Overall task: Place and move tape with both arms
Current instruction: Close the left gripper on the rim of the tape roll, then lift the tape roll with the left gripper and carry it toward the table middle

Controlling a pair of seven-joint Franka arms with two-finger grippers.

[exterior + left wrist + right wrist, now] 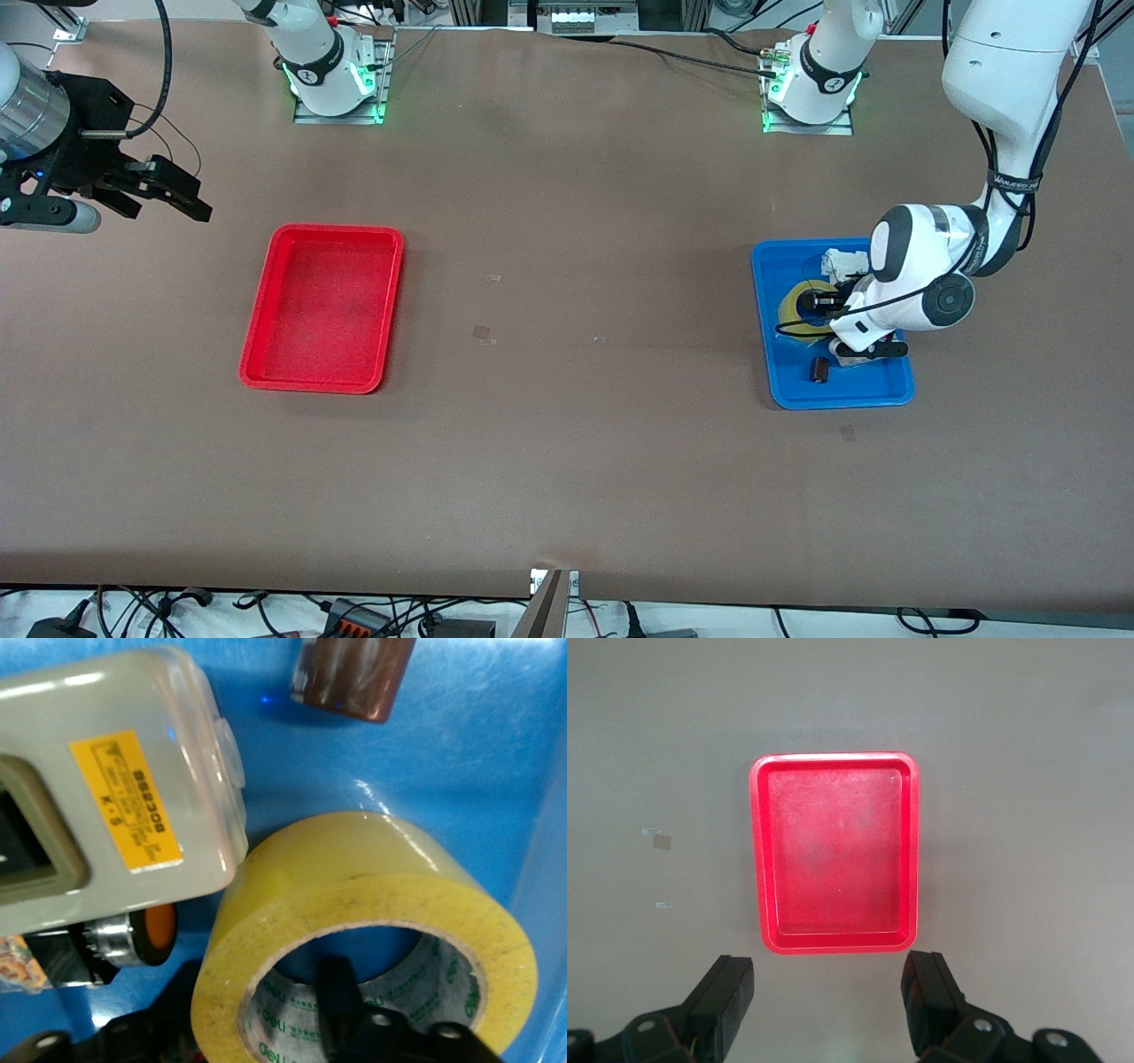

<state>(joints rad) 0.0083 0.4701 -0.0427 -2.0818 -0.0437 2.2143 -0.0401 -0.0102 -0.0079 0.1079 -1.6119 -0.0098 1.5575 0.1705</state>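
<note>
The tape (791,307), a yellowish roll with a wide hole, lies flat in the blue tray (765,359) toward the left arm's end of the table. My left gripper (819,306) is down in that tray, astride the roll's wall. In the left wrist view, one finger (339,999) stands inside the hole of the tape (354,864), with a gap to the inner wall. The other finger is outside the wall, so the left gripper (257,1028) is open around it. My right gripper (173,211) waits open in the air at the right arm's end, nothing between its fingers (722,1001).
A grey box (115,788) with an orange-yellow label lies in the blue tray beside the tape, also seen as the box (842,263). A small brown cylinder (819,370) lies in the tray nearer the front camera. An empty red tray (323,306) lies toward the right arm's end.
</note>
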